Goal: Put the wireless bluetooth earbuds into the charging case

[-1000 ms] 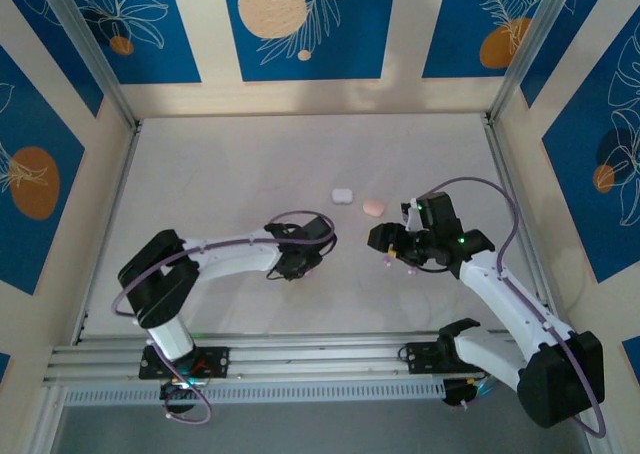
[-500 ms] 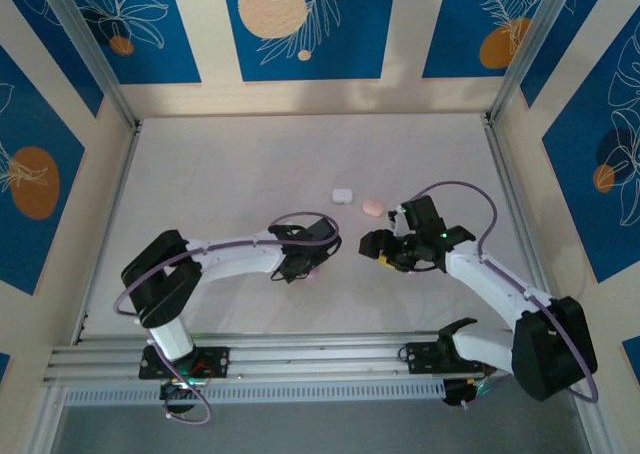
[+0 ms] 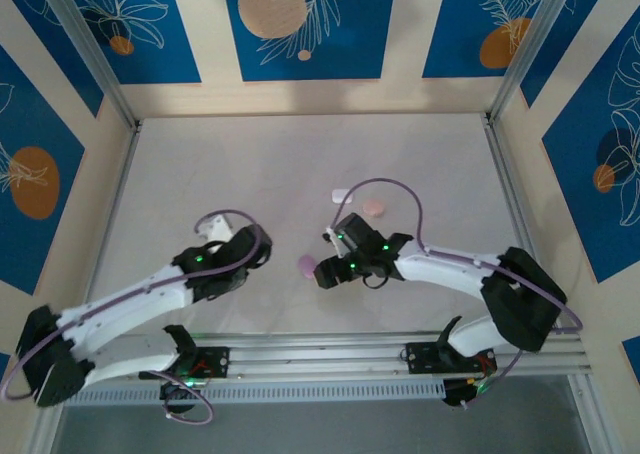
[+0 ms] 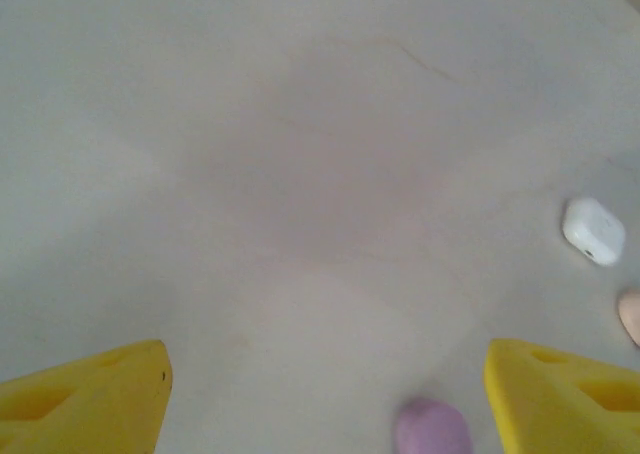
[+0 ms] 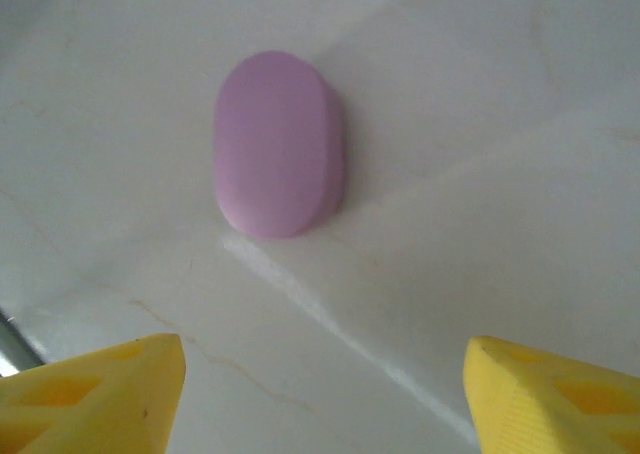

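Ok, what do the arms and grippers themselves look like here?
Both the left arm and right arm have white links, black joints and a loose lilac cable, with small green lights near the wrists. The left gripper and right gripper have bright yellow fingers.

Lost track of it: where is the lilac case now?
In the top view, the lilac case lies on the table near its middle, just left of the right pincer.

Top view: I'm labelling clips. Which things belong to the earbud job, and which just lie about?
Job: lilac case; left tool and right tool, both open.
Probably just lying about: white case, pink case, farther back.
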Robot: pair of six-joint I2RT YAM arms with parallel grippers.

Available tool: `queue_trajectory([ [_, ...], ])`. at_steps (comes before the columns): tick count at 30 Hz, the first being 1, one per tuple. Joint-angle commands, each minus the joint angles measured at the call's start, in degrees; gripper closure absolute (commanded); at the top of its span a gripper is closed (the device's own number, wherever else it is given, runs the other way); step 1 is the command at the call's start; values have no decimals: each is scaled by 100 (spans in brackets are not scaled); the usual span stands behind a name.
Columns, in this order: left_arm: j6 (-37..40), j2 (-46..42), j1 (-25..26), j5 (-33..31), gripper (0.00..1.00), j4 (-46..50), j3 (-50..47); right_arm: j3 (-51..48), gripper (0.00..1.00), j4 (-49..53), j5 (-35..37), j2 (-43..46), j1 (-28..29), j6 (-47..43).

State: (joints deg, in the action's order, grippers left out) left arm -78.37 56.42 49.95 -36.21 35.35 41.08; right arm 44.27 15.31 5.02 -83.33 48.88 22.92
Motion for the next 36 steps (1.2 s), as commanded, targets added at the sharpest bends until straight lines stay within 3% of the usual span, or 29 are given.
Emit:
queue_trajectory([
  [1,583,-781,-246,-323,20,94,-358,450,25,-74,456,-474,170,-516],
  [7,1001,-1652,-421,-497,20,256,-576,944,24,-14,557,-1143,339,-791],
  [16,1239,-1648,-460,-451,19,134,-601,1392,28,282,568,-1770,455,-1183],
  [21,1445,-1609,-475,-401,19,33,-560,1497,36,359,621,-1941,513,-1378],
  [23,1532,-1616,-477,-388,19,16,-534,1476,43,346,668,-1912,542,-1453],
  [27,1880,-1626,-483,-323,19,-116,-468,1269,57,174,606,-1552,528,-1682],
  [30,2435,-1644,-479,-63,19,-525,-448,953,61,-103,174,-939,460,-1915],
  [36,3968,-1630,-480,1436,19,-1961,-410,112,63,-887,-899,770,249,-2913],
])
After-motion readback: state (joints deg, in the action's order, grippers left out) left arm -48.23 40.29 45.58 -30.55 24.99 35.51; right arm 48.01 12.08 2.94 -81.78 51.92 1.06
